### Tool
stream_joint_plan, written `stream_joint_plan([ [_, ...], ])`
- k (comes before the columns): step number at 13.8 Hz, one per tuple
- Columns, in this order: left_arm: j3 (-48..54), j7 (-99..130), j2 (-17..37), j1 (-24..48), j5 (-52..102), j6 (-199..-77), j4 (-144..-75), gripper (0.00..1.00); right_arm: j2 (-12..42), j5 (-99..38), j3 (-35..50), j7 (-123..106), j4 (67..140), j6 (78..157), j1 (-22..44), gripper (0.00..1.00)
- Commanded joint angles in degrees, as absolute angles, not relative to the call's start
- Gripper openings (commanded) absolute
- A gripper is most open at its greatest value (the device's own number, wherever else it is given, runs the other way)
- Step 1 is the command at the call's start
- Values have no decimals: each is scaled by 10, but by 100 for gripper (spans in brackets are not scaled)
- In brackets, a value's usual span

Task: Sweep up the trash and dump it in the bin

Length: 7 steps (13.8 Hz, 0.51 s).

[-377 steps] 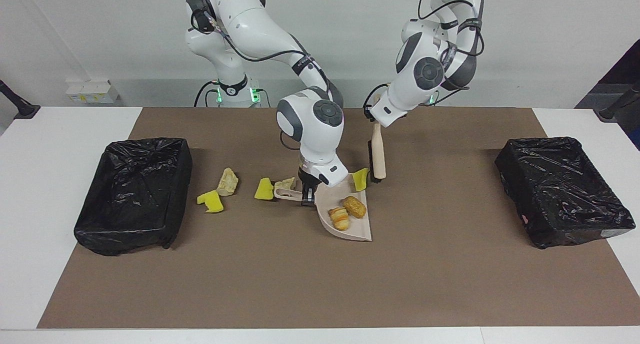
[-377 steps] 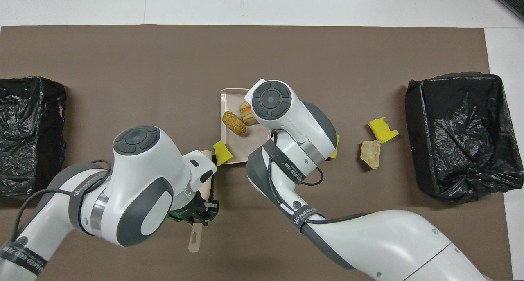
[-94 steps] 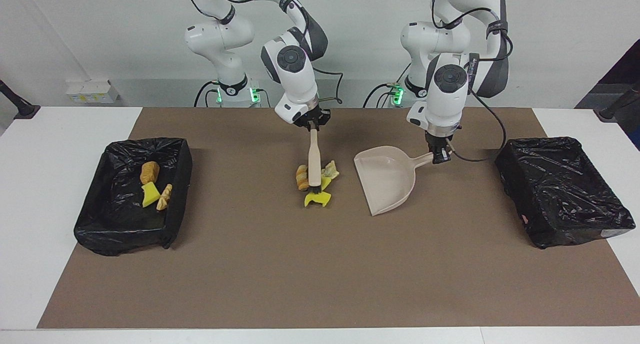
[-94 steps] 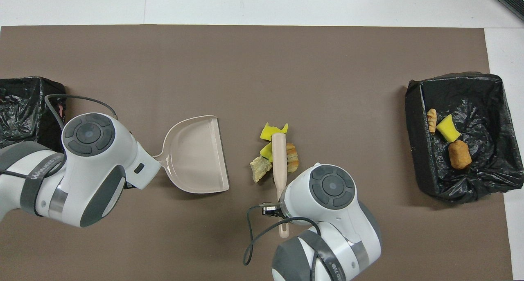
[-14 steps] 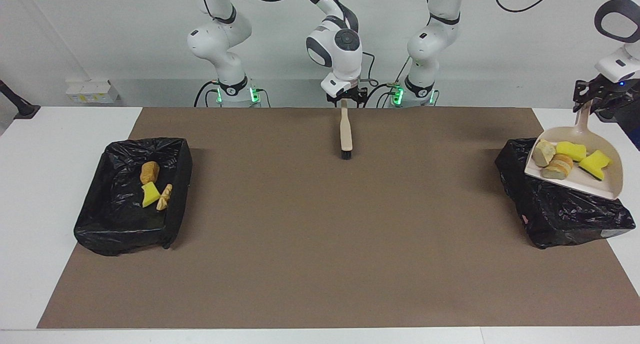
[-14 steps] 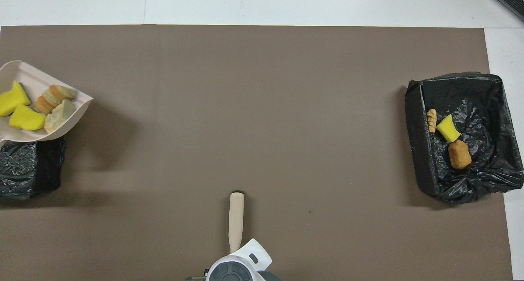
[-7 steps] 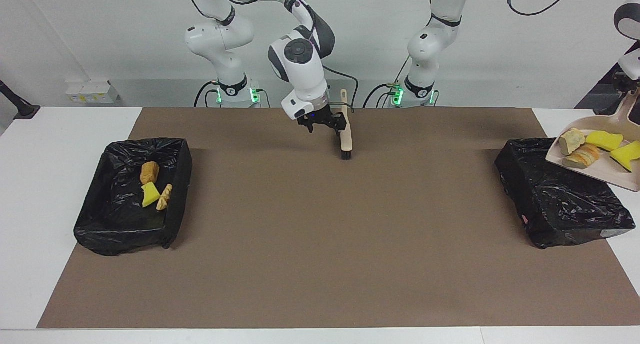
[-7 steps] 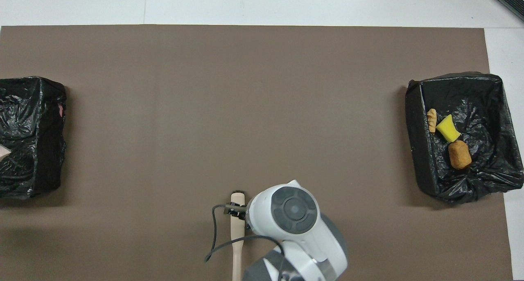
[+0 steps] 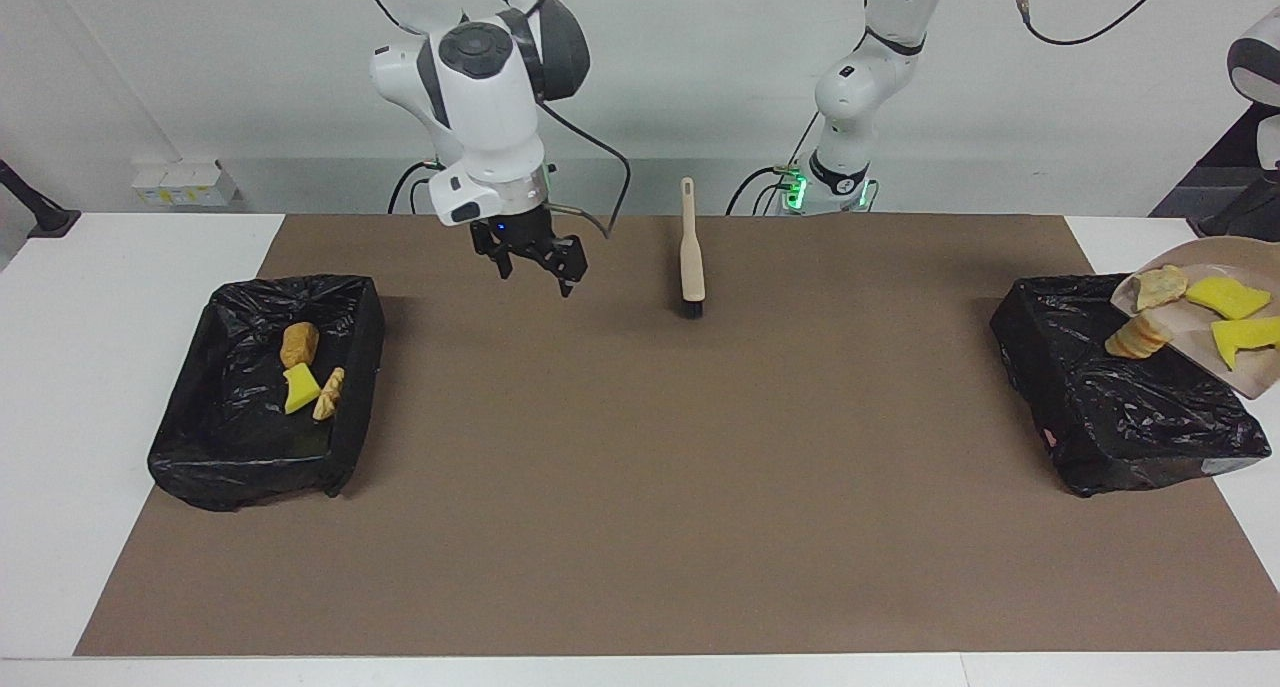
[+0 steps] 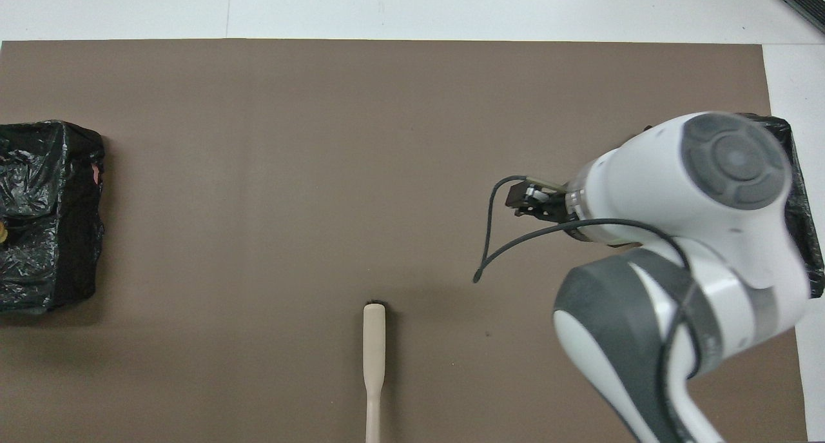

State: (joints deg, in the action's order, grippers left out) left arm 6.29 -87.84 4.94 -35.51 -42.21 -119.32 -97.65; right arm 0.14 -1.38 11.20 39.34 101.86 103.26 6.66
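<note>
Right gripper hangs in the upper middle of the facing view, fingers spread wide, nothing in them, over the brown mat between the brush and the bin at the right arm's end. In that bin: a bread roll, a yellow sponge chunk and a beige lump. The brush rests alone on the mat, top centre. At the frame edge at the left arm's end, the dustpan is aloft and tipped over the other bin, carrying a stone-like lump, two sponge pieces and a roll at its lip. The left gripper is out of frame, clamped on the dustpan's handle.
</note>
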Motion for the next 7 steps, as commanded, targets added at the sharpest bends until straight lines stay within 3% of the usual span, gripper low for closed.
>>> stream_joint_plan([
  [1, 58, -874, 57, -316, -474, -1185, -949, 0, 3, -6, 92, 301, 941, 939, 32, 100],
  [3, 55, -873, 55, -302, -483, -1182, -941, 0, 3, 12, 81, 272, 891, 862, 20, 100],
  [7, 56, -865, 54, -276, -539, -1181, -917, 0, -14, 19, 70, 265, 888, 831, 11, 100],
])
